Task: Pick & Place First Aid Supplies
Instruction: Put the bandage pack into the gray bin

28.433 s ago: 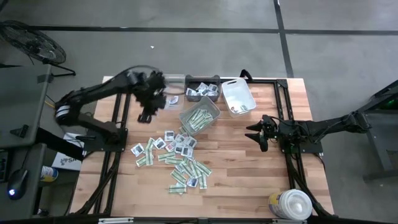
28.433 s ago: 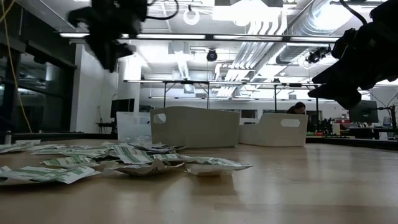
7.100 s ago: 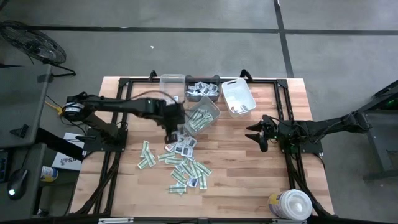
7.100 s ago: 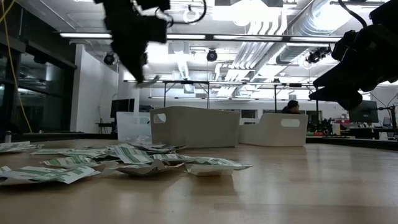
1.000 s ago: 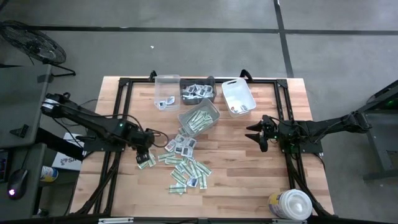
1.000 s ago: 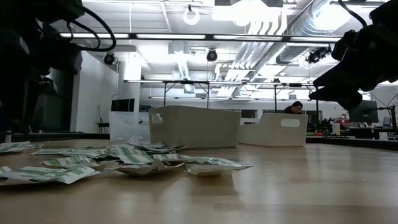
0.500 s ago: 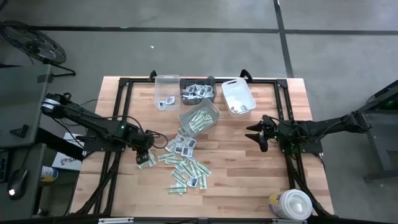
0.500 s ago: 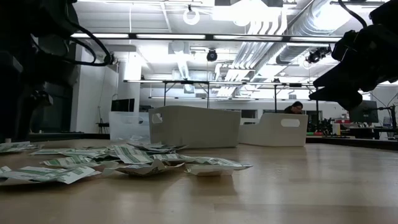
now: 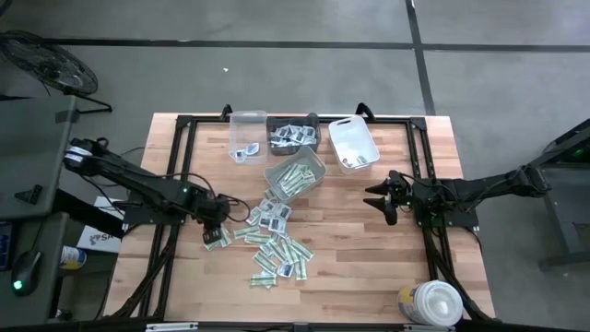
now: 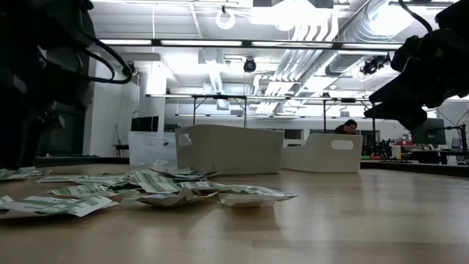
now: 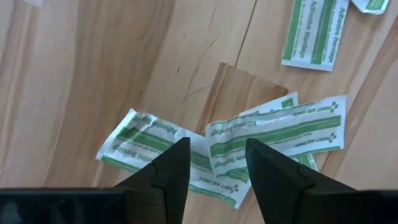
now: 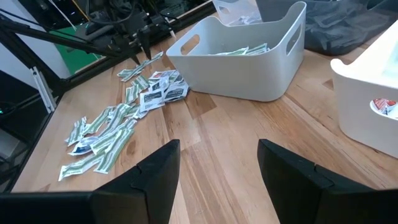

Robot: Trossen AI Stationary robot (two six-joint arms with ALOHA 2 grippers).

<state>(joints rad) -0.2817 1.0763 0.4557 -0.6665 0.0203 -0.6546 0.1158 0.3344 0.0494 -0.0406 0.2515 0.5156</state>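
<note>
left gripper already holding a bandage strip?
No: in the left wrist view the left gripper hangs open above the green-and-white strips, nothing between its fingers.

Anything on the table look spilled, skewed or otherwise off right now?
Only the loose packets, scattered and overlapping across the table below the tilted grey bin; that bin sits askew to the row of bins behind it. The left gripper hovers open over two overlapping green-and-white strips. Nothing looks damaged.

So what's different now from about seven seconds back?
The left tool has moved from above the loose packets by the grey bin back toward the table's left side and down over the green-and-white strips, jaws open around them, nothing gripped yet. The right tool has stayed parked and open at the right; the clear and dark bins have shifted a little left.
</note>
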